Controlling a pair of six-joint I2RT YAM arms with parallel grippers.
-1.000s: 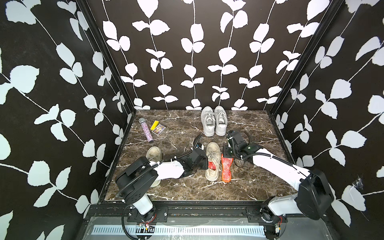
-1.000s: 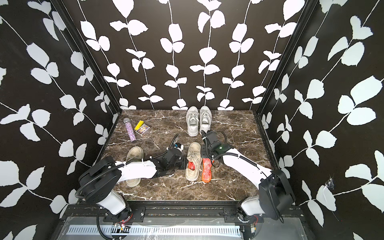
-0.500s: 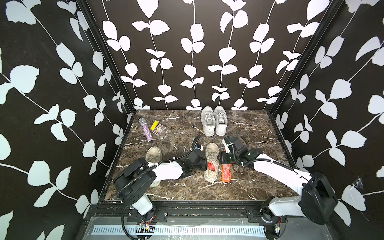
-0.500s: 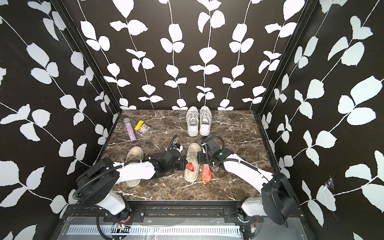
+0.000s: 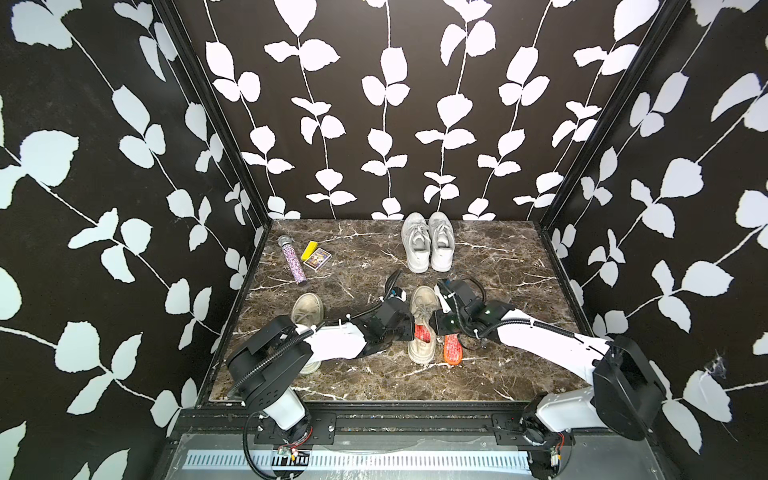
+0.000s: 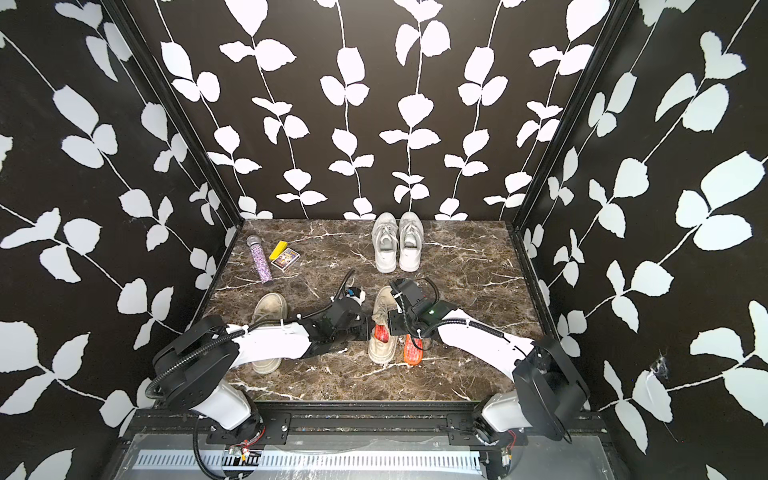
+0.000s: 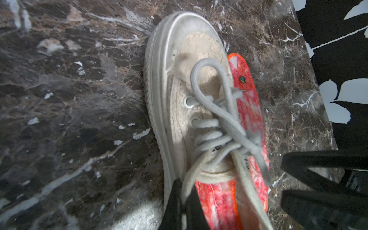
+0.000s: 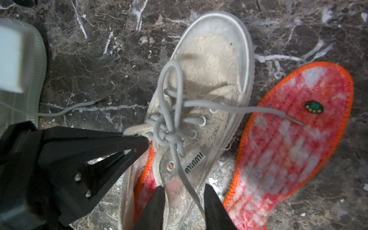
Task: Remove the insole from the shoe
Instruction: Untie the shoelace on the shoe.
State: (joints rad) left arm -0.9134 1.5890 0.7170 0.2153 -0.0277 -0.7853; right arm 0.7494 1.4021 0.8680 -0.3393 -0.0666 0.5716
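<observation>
A pair of white sneakers [image 5: 428, 243] stands side by side at the back of the marble table [image 5: 498, 257]. Well off to their left lie a glittery purple tube [image 5: 293, 259], a yellow block [image 5: 308, 249] and a small card box [image 5: 317, 259], close together.

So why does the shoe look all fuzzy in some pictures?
In the left wrist view the laces and the red insole nearest the camera go soft, while the toe cap looks sharper; in the right wrist view the shoe is crisp, even the sticker on the loose insole; in both top views things look small but clear.
</observation>
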